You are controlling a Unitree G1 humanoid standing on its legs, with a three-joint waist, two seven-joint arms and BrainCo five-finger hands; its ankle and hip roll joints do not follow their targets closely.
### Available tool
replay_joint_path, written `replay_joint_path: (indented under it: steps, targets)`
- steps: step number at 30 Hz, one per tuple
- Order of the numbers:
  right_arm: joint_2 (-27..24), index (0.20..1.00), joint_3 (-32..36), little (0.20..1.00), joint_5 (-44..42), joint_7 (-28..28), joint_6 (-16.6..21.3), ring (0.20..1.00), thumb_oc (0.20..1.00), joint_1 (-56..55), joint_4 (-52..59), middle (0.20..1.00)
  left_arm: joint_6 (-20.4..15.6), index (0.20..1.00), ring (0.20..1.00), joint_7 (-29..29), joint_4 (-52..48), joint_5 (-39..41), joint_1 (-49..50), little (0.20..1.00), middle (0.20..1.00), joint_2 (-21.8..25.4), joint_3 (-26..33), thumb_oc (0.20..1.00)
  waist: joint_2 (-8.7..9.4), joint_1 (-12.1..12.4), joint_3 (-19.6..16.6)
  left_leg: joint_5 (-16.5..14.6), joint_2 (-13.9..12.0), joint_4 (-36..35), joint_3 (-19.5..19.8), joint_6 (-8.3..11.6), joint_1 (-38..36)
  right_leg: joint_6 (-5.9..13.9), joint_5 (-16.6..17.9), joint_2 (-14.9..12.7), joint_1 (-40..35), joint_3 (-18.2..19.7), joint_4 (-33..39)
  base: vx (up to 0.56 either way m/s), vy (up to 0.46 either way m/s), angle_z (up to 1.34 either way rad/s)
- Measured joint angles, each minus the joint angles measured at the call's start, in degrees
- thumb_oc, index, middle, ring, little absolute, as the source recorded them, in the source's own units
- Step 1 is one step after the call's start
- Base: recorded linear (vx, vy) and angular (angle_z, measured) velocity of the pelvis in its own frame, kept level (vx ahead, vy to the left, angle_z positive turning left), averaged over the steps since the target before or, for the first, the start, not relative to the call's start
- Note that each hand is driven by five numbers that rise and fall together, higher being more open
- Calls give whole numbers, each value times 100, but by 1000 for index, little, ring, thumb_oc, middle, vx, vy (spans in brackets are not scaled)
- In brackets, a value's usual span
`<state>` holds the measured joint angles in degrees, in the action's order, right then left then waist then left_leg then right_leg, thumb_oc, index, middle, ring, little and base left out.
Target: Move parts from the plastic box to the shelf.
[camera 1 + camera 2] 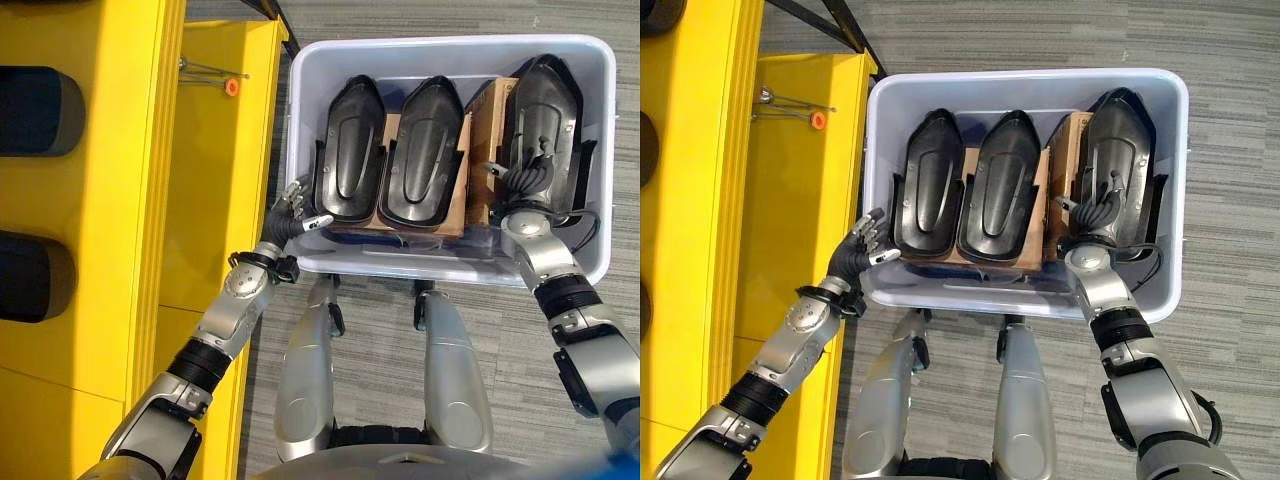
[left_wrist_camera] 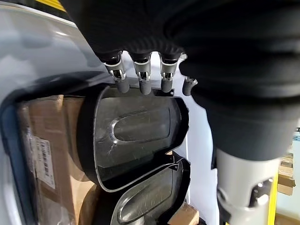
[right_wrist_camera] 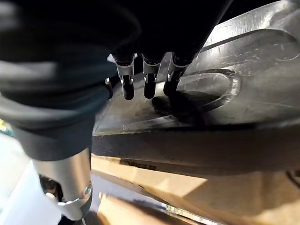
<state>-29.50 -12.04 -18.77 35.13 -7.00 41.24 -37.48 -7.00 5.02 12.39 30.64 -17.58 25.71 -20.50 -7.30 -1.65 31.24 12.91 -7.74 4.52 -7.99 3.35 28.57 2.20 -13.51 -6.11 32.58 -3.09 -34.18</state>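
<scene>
Three black parts (image 1: 430, 150) lie in the plastic box (image 1: 600, 150), upper right of frame; none grasped. Left hand (image 1: 290, 215), fingers relaxed, at the box's left rim. Right hand (image 1: 1095, 210), fingers extended, rests on the rightmost part. Yellow shelf (image 1: 215, 150), at left: transfer judged outstanding.

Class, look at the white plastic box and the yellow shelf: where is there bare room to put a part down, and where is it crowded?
Free: the yellow shelf surface between its yellow frame and the white plastic box, bare beyond two thin metal rods at the far end. Crowded: the box, three black moulded parts side by side on brown cardboard.
</scene>
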Motion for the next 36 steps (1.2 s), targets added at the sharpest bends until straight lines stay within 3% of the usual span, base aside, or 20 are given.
replay_joint_path:
  steps: [7,15,22,36]
  targets:
    - [-8,1000,251,1000,-752,-161,383,1000,1000,149,-157,1000,2,1000,1000,-20,-43,0,-20,1000,1000,13,16,1000,-5,88,-3,-58,26,-42,248,4,87,-62,-10,46,124,-27,-70,0,0,0]
    - [-5,1000,250,1000,-761,-425,543,1000,1000,156,61,1000,2,1000,1000,-103,-264,-5,41,1000,1000,17,57,1000,-11,70,-7,-24,32,-5,280,14,160,-71,35,55,198,-20,-107,-1,0,0]
    - [150,1000,92,1000,-916,-814,394,1000,1000,153,602,1000,9,1000,1000,-113,-319,-30,64,1000,1000,21,101,1000,-11,89,-8,60,29,59,342,50,156,-91,-10,72,183,-21,-169,3,-5,1]
    - [485,1000,-96,1000,-1139,-958,225,1000,1000,157,932,1000,161,1000,1000,-254,-568,-51,79,1000,1000,71,79,1000,-12,138,-8,25,24,61,382,57,147,-105,-19,81,168,-45,-205,2,0,1]
